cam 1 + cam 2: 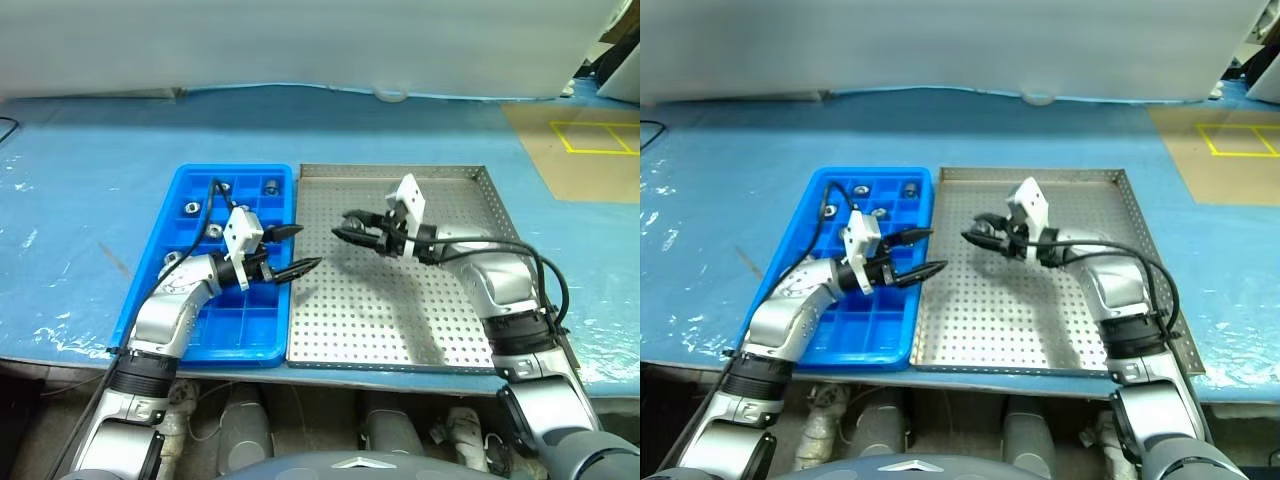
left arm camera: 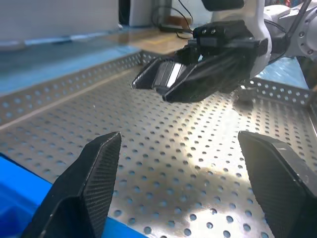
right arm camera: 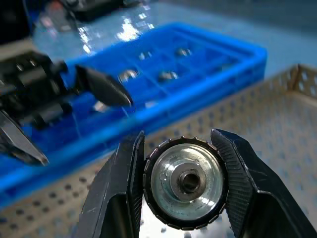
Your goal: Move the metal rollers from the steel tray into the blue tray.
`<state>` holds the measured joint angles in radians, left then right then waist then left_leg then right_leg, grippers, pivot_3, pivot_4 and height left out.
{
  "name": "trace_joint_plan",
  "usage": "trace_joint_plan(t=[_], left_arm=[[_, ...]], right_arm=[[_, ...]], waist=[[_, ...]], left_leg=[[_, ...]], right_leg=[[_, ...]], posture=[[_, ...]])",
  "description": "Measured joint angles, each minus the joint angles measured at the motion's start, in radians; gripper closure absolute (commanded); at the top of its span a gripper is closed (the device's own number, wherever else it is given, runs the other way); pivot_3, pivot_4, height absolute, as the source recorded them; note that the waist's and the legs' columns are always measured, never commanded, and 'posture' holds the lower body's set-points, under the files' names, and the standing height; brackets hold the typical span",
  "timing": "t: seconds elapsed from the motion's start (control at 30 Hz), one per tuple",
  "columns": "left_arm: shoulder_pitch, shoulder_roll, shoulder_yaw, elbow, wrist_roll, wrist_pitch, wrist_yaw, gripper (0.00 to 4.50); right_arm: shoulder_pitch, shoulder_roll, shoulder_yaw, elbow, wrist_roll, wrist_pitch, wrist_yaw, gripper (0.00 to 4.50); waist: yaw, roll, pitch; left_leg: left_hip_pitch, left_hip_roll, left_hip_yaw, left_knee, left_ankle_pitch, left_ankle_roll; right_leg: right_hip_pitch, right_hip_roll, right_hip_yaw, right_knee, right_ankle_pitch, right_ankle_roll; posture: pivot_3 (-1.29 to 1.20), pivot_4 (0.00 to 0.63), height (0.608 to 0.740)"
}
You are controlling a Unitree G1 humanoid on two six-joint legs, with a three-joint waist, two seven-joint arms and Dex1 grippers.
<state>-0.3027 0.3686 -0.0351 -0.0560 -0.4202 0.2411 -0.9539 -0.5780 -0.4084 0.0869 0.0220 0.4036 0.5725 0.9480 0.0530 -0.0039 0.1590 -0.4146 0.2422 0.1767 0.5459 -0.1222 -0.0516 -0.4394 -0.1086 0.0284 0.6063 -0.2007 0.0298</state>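
Pinching a shiny silver metal roller (image 3: 185,182) in our right gripper (image 3: 185,186), left gripper (image 1: 296,250) spread, we read no writing.

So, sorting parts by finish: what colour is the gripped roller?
Shiny silver roller, dark centre hole; right wrist view.

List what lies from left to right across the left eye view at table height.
Blue tray → left hand, open → right hand, shut on a metal roller → steel tray, far rim at right.
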Motion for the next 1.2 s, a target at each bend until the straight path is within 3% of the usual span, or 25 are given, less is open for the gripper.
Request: trace_joint_plan(t=[0.33,0.6,0.77,1.0,1.2], left_arm=[[0.277,0.092,0.173,-0.249,-0.044,0.052,0.134,0.52],[0.466,0.108,0.235,-0.401,-0.065,0.078,0.223,0.52],[0.505,0.130,0.267,-0.441,-0.078,0.095,0.250,0.52],[0.526,0.142,0.269,-0.472,-0.091,0.110,0.270,0.52],[0.528,0.143,0.269,-0.472,-0.108,0.116,0.278,0.52]], right_arm=[[-0.119,0.069,0.185,0.185,-0.040,-0.057,0.214,2.77],[-0.166,0.116,0.313,0.326,-0.136,-0.147,0.333,2.77],[-0.193,0.188,0.302,0.407,-0.184,-0.203,0.288,2.77],[-0.197,0.260,0.275,0.464,-0.217,-0.256,0.240,2.77],[-0.198,0.305,0.208,0.391,-0.110,-0.168,0.293,2.77]], waist=[[0.061,-0.001,0.001],[0.157,-0.001,0.001],[0.162,-0.001,0.001],[0.154,-0.001,0.001],[0.163,-0.001,0.001]], left_leg=[[-0.002,0.001,-0.002,-0.002,0.001,-0.001],[-0.004,0.001,-0.004,-0.003,0.001,-0.001],[0.001,0.002,-0.008,-0.005,0.001,-0.002],[0.006,0.001,-0.023,-0.011,0.003,-0.007],[0.002,0.003,-0.027,-0.011,0.004,-0.011]], right_leg=[[-0.001,0.000,-0.003,0.000,-0.001,-0.001],[-0.001,0.000,-0.006,0.000,-0.002,-0.002],[-0.001,0.001,-0.005,0.002,-0.005,0.003],[-0.003,0.009,-0.004,0.002,-0.003,-0.001],[-0.007,0.017,-0.004,0.002,0.000,-0.004]], posture=[[0.39,0.150,0.740],[0.51,0.150,0.740],[0.53,0.150,0.740],[0.53,0.150,0.740],[0.52,0.150,0.740]])
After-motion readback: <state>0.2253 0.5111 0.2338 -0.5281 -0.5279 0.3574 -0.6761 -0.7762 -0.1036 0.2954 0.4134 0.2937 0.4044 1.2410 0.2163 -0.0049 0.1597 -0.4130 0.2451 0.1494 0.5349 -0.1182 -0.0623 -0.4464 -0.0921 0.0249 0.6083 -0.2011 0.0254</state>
